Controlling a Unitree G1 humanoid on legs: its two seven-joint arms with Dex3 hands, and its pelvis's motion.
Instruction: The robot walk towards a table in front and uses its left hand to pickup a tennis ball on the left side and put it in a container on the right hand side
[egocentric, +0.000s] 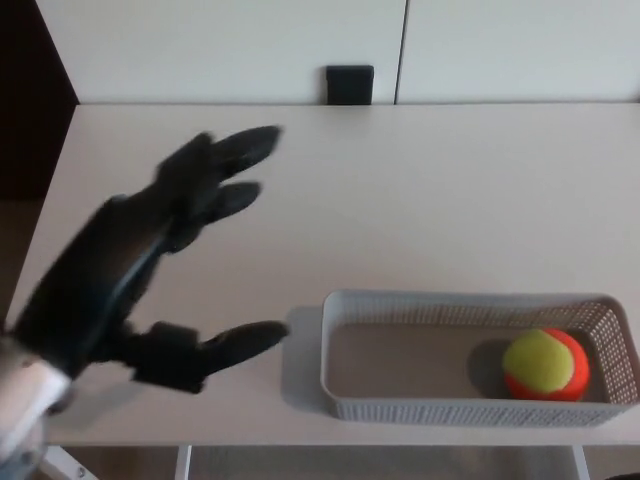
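A yellow and orange tennis ball (543, 364) lies inside the grey mesh container (400, 408) at the table's front right, near the container's right end. My left hand (150, 270) is over the left half of the table, well to the left of the container. It is open, with its two fingers spread toward the back and its thumb pointing right toward the container's left wall. Nothing is in it. My right hand does not show.
The white table (450, 190) runs to a white wall at the back, where a small black object (349, 84) sits at the far edge. A dark area lies beyond the table's left edge.
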